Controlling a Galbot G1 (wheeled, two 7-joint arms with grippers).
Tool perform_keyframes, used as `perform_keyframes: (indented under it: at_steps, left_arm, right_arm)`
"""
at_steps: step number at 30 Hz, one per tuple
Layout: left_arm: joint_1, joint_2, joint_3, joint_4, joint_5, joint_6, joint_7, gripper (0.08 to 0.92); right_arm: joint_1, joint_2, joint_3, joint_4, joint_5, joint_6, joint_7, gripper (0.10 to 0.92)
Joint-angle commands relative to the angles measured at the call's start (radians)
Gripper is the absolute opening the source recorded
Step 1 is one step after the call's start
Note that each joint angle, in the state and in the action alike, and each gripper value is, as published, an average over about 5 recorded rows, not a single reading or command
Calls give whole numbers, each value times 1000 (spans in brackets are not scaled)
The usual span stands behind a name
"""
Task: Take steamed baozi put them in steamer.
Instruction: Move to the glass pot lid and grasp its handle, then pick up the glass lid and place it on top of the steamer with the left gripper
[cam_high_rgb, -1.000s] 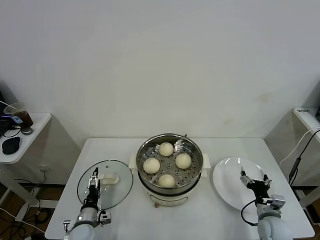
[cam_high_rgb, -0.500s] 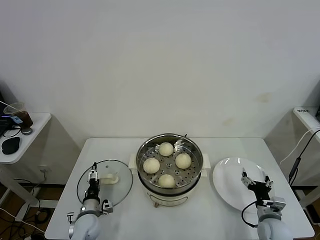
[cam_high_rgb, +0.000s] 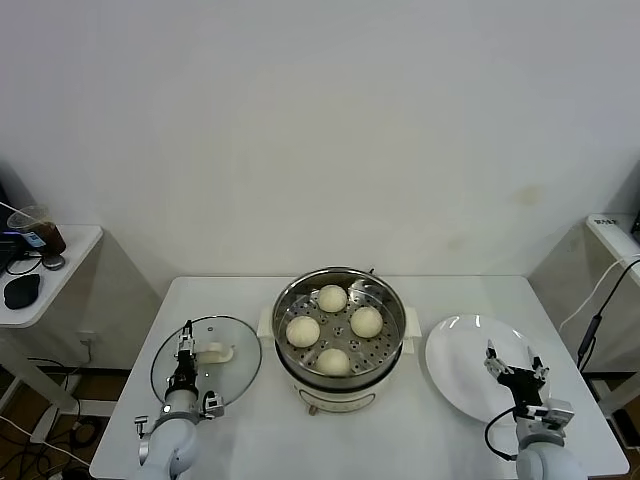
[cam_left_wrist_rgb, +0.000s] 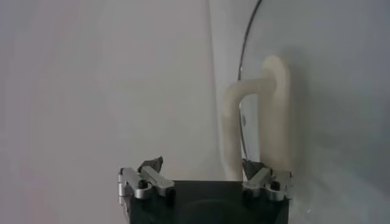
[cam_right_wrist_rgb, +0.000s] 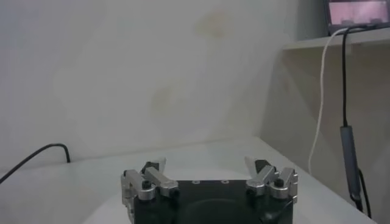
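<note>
All four buns (cam_high_rgb: 333, 329) already sit in the steamer (cam_high_rgb: 340, 283) at the middle of the table (cam_high_rgb: 420, 440), spread over its holed floor and not touching one another. The plate (cam_high_rgb: 470, 400) on our right holds nothing, so we judge the loading itself done.

Our left gripper (cam_high_rgb: 186, 352) hangs low over the glass lid (cam_high_rgb: 235, 372), which lies flat on the table just left of the steamer. Its fingers are spread and hold nothing; in the left wrist view one fingertip sits close beside the lid's white handle (cam_left_wrist_rgb: 268, 115) while the other is off to the side — the handle's bar is between them.

Our right gripper (cam_high_rgb: 515, 365) waits over the near edge of the plate, fingers released and empty.

If the step in hand is covering the pot, we should keep the handle's arch between the left gripper's fingers, then come down and close on its middle rather than its foot, so the lid hangs level. Lift it straight up before carrying it across — the steamer's rim stands higher than the lid — and set it down centred, clear of the buns.
</note>
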Motion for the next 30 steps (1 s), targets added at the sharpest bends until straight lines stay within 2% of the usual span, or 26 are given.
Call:
perform_keyframes:
  at_steps: [1,7,14,17,20,24,30]
  left_arm:
    - [-4,2,0,-10,-32,6,15,667]
    - [27,-8,-37,-98,-75,68,119,493]
    - [61,-18,-73,-167,-118,105,135,295]
    - [85,-18,-93,-237,-137,127,174,212]
    - [120,-16,-105,-355,-130,208,227,173]
    - [146,-41,-101,-498,-13,358,322,171]
    - [147,-175,-132,-590,176,380,382,171]
  right_arm:
    - [-2,2,0,2,-1,2,2,823]
    - [-3,-7,-15,8,-1,-2,6,823]
    - [2,-6,-40,16,-4,-2,7,823]
    - [6,-3,-48,22,-7,-7,8,823]
    - [16,-6,-59,28,-7,-15,9,823]
    - [22,-8,-65,44,-7,-35,11,823]
    - [-20,3,-60,106,-3,-123,47,823]
